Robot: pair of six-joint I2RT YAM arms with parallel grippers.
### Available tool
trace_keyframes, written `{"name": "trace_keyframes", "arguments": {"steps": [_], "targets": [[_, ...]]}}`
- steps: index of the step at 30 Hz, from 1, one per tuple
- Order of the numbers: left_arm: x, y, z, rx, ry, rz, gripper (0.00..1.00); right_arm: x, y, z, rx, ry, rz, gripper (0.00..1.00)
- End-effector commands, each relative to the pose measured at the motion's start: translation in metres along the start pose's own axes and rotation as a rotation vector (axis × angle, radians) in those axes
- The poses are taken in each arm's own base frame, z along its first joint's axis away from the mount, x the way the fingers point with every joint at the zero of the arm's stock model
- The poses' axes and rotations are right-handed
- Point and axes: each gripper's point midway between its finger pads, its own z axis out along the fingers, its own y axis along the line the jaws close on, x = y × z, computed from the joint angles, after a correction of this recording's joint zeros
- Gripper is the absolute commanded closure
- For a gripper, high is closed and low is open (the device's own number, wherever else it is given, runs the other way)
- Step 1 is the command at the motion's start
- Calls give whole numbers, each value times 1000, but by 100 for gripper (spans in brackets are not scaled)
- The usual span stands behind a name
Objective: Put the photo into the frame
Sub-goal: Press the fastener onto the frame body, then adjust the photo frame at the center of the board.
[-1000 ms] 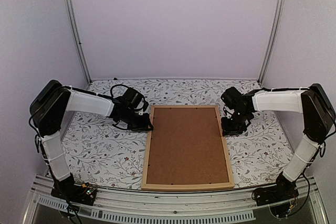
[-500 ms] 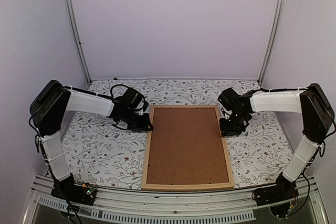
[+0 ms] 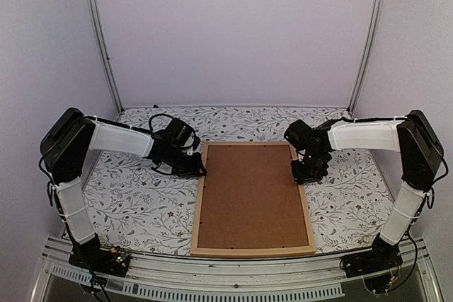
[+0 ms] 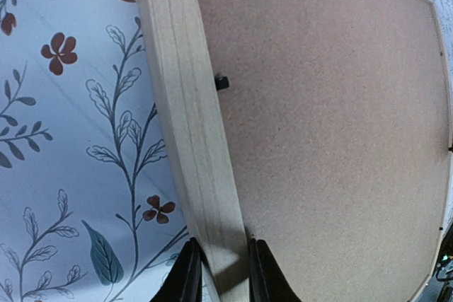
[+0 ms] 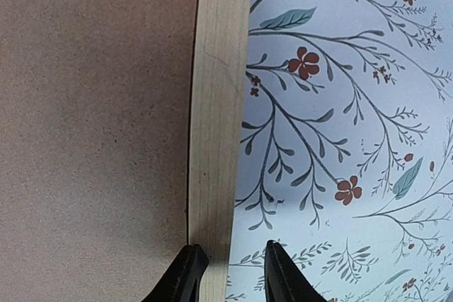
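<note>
Since a second ago the right gripper has slid inward, off the flowered tablecloth and over the frame's right rail. Nothing else has budged.

Nearest the bases, the frame lies flat on the cloth, back side up, with the brown backing board filling it. No sign of the photo anywhere, so it's either under that board or out of shot, can't say which.

Further back, the left gripper is on the left rail near the far corner. Its wrist view shows the fingers pinched tight on either side of the wood, so it's holding the frame. On the right wrist view the inner finger is still over the rail's wood, and there's cloth showing between the wood and the outer finger, so they're spread and not clamping yet.

What worries me: if the left side lifts before the right closes, that skinny frame will twist or pivot, and the board could drop out if the little black tab isn't holding it. A badly centred close would just shove the rail sideways.

Both arms reach out, elbows wide, forearms angled inward, wrists tipped down.
</note>
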Motion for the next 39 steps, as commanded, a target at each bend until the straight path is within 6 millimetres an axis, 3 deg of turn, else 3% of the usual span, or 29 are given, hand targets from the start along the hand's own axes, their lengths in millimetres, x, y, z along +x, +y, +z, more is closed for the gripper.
{"name": "trace_keyframes", "arguments": {"steps": [1, 7, 15, 20, 30, 39], "targets": [[43, 4, 20, -13, 134, 54, 81, 17, 32, 14, -44, 57, -35, 66], [44, 5, 20, -13, 134, 53, 81, 23, 48, 21, -42, 70, -57, 61], [45, 5, 20, -15, 134, 51, 82, 25, 54, 23, -33, 73, -70, 51], [44, 5, 20, -13, 131, 51, 81, 19, 46, 16, 8, 48, -65, 44], [43, 4, 19, -14, 128, 55, 81, 8, 20, -28, 79, -35, -46, 12], [38, 2, 17, -17, 120, 59, 81, 38, -5, -42, 69, -1, -16, 9]]}}
